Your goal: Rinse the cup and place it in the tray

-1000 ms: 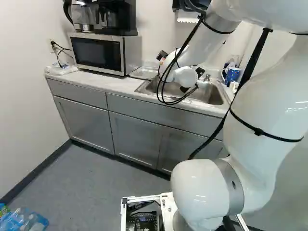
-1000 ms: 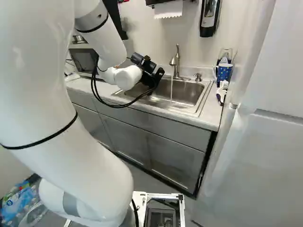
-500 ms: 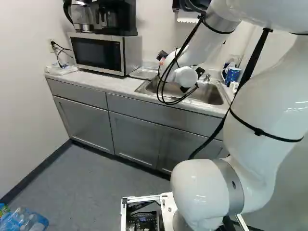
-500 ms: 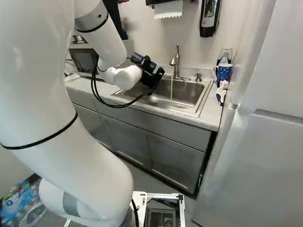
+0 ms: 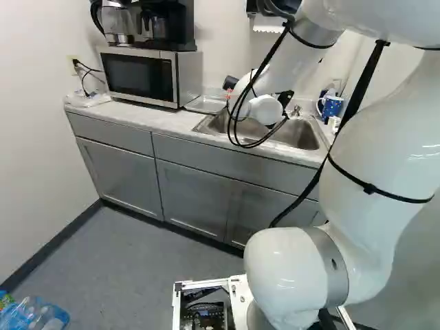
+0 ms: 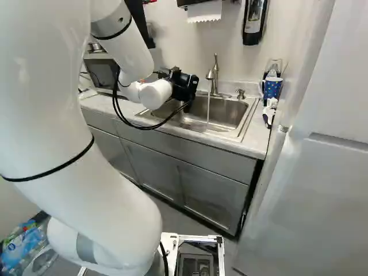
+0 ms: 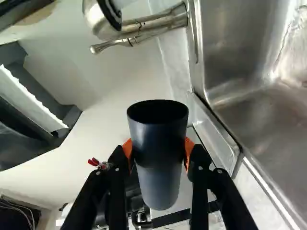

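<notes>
Gripper (image 7: pixel 158 151) parted one cup-width, pads pinching the dark cup (image 7: pixel 159 132) both sides, near the running faucet (image 6: pixel 215 73); wet walls could slip; a tight swing might clip the spout; tray (image 5: pixel 205 104) sits on the pale counter (image 5: pixel 152 121), by the microwave (image 5: pixel 139 75).
</notes>
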Robot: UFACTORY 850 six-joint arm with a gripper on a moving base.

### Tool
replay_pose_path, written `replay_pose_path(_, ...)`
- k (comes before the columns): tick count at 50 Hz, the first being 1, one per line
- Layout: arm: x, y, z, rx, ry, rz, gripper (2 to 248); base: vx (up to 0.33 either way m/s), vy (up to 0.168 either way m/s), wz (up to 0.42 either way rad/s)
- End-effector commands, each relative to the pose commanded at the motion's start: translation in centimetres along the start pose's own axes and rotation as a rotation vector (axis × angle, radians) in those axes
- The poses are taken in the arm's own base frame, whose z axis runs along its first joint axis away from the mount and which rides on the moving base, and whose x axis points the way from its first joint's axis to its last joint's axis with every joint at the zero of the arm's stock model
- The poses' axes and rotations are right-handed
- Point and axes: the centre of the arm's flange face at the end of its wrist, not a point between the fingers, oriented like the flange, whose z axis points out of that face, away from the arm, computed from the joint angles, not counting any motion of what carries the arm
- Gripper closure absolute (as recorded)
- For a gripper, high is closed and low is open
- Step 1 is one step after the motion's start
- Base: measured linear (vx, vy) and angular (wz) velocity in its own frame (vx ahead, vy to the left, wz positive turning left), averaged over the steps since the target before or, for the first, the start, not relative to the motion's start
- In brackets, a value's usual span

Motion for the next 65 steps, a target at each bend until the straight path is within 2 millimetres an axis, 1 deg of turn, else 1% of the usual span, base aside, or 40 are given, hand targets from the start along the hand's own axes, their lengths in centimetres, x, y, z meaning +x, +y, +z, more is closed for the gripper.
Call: replay_pose_path(65,0.0,0.0,0.0,0.0,0.0,-0.683,128,0.0,0.0,0.0)
